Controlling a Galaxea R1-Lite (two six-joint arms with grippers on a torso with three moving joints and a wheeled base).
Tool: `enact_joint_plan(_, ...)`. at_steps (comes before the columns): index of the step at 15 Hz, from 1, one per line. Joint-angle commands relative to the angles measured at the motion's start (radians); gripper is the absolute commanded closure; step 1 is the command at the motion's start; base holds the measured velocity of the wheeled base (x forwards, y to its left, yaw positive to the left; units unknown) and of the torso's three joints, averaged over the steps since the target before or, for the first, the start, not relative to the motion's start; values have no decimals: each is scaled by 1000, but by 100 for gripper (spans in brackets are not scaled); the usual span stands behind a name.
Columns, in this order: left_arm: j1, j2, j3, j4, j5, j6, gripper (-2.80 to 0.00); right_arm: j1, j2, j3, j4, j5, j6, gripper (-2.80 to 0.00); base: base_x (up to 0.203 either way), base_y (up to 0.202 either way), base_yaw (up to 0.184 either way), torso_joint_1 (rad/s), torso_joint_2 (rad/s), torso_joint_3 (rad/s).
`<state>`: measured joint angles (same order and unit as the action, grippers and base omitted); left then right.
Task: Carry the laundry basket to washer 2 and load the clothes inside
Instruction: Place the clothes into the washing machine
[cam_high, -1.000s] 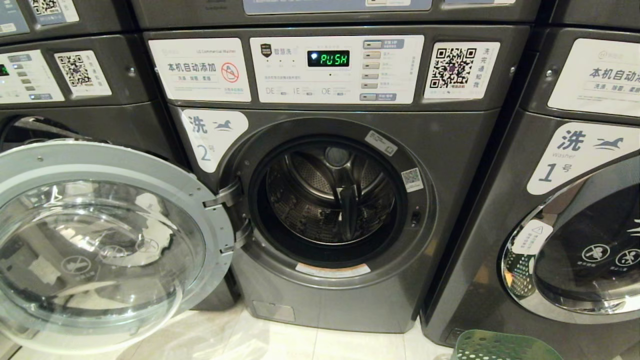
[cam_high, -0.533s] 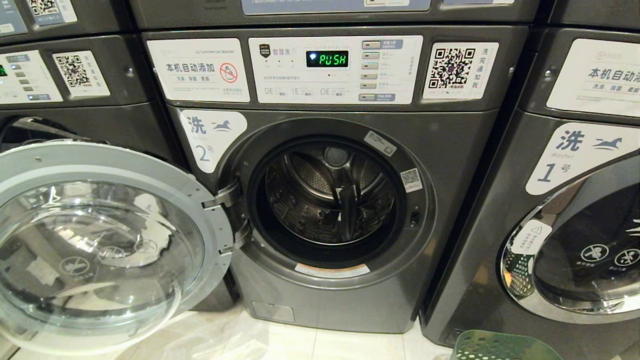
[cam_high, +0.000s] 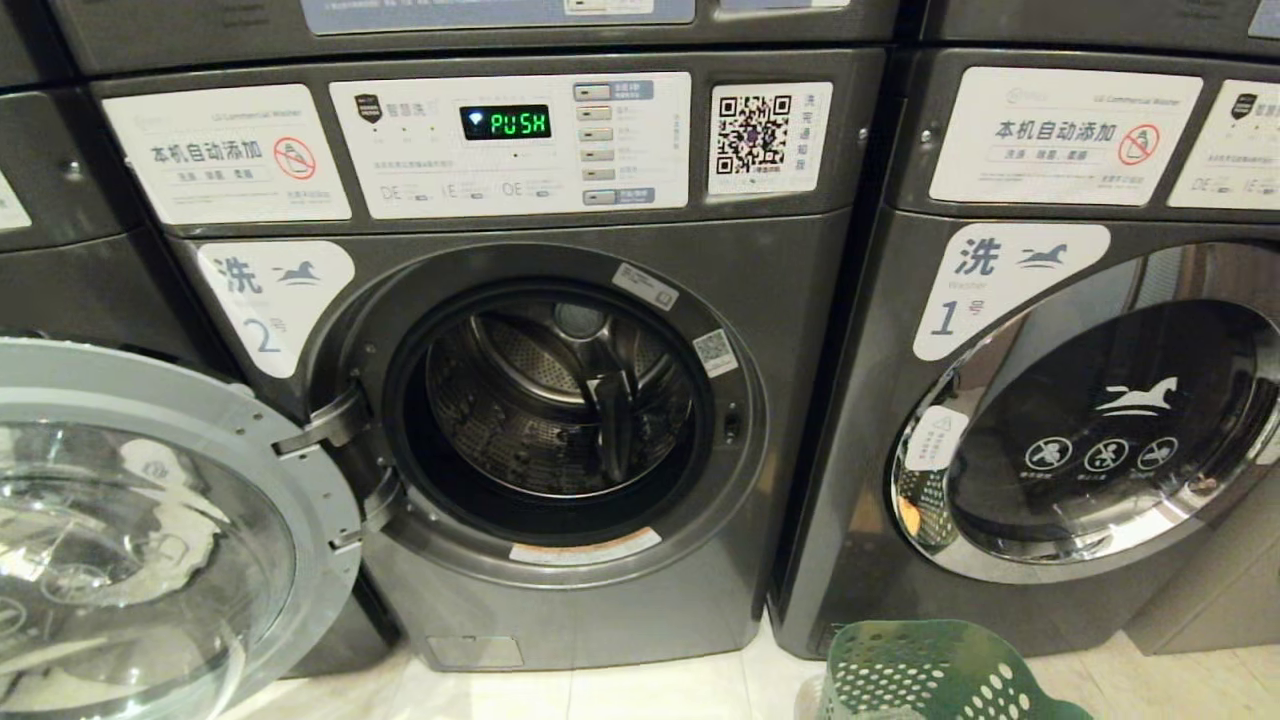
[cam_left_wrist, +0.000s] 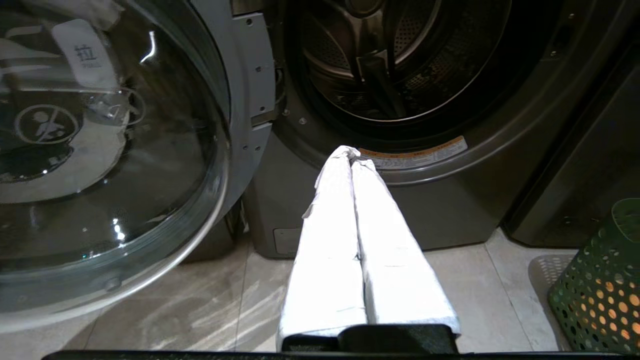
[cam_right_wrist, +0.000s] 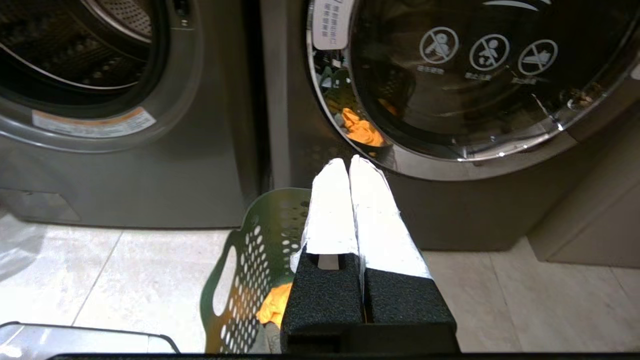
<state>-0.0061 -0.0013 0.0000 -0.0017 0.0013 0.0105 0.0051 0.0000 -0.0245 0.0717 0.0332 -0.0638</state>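
Note:
Washer 2 (cam_high: 790, 300) stands in front of me with its round glass door (cam_high: 150, 540) swung open to the left; its steel drum (cam_high: 555, 400) holds no clothes. The dark green laundry basket (cam_high: 930, 670) sits on the floor at the lower right, in front of the gap between the two washers. An orange garment (cam_right_wrist: 274, 305) lies inside the basket (cam_right_wrist: 250, 260). My left gripper (cam_left_wrist: 352, 155) is shut and empty, pointing at the lower rim of washer 2's opening. My right gripper (cam_right_wrist: 348, 162) is shut and empty above the basket's far rim. Neither arm shows in the head view.
Washer 1 (cam_high: 1000, 290) stands to the right with its chrome-rimmed door (cam_high: 1100, 430) closed, mirroring the basket. Another dark grey machine (cam_high: 60, 200) is on the left behind the open door. Pale floor tiles (cam_high: 650, 690) lie before the washers. Washer 2's display (cam_high: 505, 122) reads PUSH.
The whole head view has shifted: the washers sit further left in the picture, so the camera has moved right. More of washer 1 and of the basket shows now.

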Motion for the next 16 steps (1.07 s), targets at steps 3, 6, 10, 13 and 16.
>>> enact_joint_plan(3,0,0,0,0,0,0,0,1,2,0,0,1,-1,0,0,0,0,0,0,0)
enact_joint_plan(6,0,1,0,0,0,0,0,1,2,0,0,2,-3,0,0,0,0,0,0,0)
enact_joint_plan(10,0,1,0,0,0,0,0,1,1,0,0,1,-1,0,0,0,0,0,0,0)
enact_joint_plan(13,0,0,0,0,0,-7,0,1,1,0,0,1,-1,0,0,0,0,0,0,0)
enact_joint_plan(16,0,0,0,0,2,-14,0,1,2,0,0,1,-1,0,0,0,0,0,0,0)
